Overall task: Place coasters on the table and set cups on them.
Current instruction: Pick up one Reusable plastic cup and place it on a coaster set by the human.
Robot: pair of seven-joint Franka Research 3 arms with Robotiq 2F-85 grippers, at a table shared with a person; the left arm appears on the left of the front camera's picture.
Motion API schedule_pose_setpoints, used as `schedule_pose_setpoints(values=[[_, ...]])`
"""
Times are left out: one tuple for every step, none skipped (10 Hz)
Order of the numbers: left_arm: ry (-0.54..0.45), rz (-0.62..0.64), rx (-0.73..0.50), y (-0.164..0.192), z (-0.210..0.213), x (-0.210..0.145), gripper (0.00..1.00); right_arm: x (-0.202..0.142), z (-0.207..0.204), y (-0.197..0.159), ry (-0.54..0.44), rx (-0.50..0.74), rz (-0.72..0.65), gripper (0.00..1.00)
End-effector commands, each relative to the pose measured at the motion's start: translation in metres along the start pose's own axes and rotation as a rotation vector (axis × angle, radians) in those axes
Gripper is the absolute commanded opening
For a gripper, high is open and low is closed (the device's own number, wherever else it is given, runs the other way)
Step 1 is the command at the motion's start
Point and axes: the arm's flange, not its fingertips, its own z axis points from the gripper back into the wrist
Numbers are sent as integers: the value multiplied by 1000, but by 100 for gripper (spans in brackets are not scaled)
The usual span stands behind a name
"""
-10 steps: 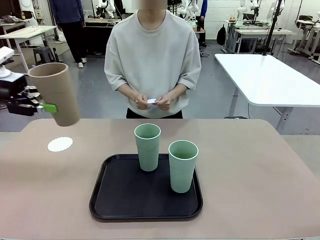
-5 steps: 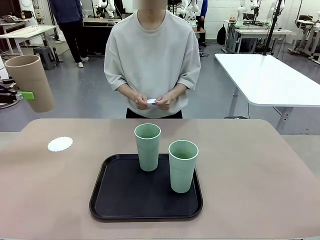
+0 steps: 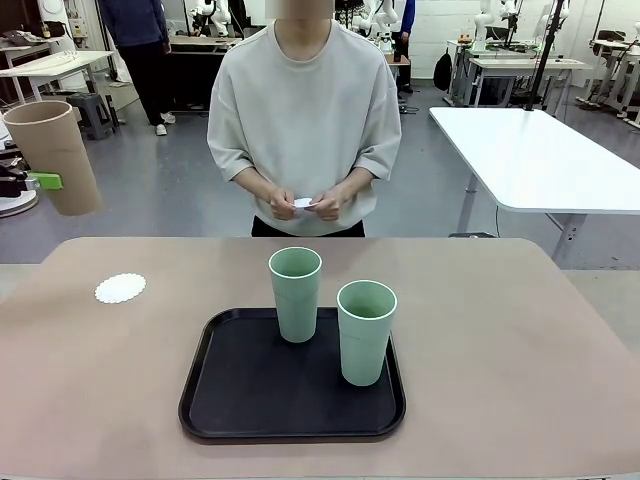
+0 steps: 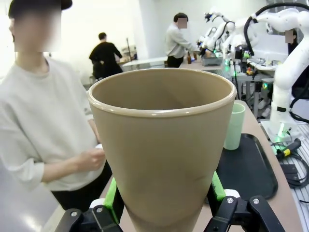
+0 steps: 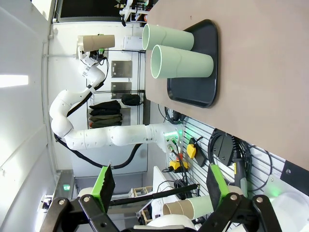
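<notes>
**Left wrist view.** The left gripper is clamped on the tan-brown cup. Both green pads lie flat against the cup's lower wall, one on each side. The cup stands at centre frame with its open mouth upward. At right, part of the black tray and one mint-green cup appear beyond it.

**Front view.** The tan-brown cup hangs in the air at the upper left edge of the frame. It is slightly tilted and well clear of the table. A single coaster lies flat and bare on the table at middle left, lower in the frame than the held cup and apart from the tray. The tray occupies the lower centre. On it stand the rear mint-green cup and, to its right and lower in the frame, the front mint-green cup. Both are upright, near each other but not touching. At top centre a person stands behind the far edge. The person's hands are brought together at the waist, holding a small white piece.

**Right wrist view (rolled sideways).** The right gripper rises from the bottom edge with its fingers spread wide and nothing between the pads. The table, the tray and both mint-green cups appear at upper right. The tan-brown cup appears at upper left, at the end of the left arm.
</notes>
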Motion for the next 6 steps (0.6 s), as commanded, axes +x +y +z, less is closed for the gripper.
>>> schedule_pose_setpoints(values=[[-19, -12, -16, 1, 2, -5, 84, -1, 1, 0, -1, 8, 2, 100], [-19, -12, -16, 1, 2, -5, 84, -1, 1, 0, -1, 8, 2, 100], [-19, -12, -16, 1, 2, -5, 84, -1, 1, 0, -1, 8, 2, 100], [-19, -12, -16, 1, 2, -5, 84, -1, 1, 0, -1, 8, 2, 100], [-5, 7, -6, 0, -1, -7, 84, -1, 1, 0, -1, 8, 2, 100], [-15, 4, -30, 19, 2, -19, 84, -1, 1, 0, -1, 8, 2, 100]])
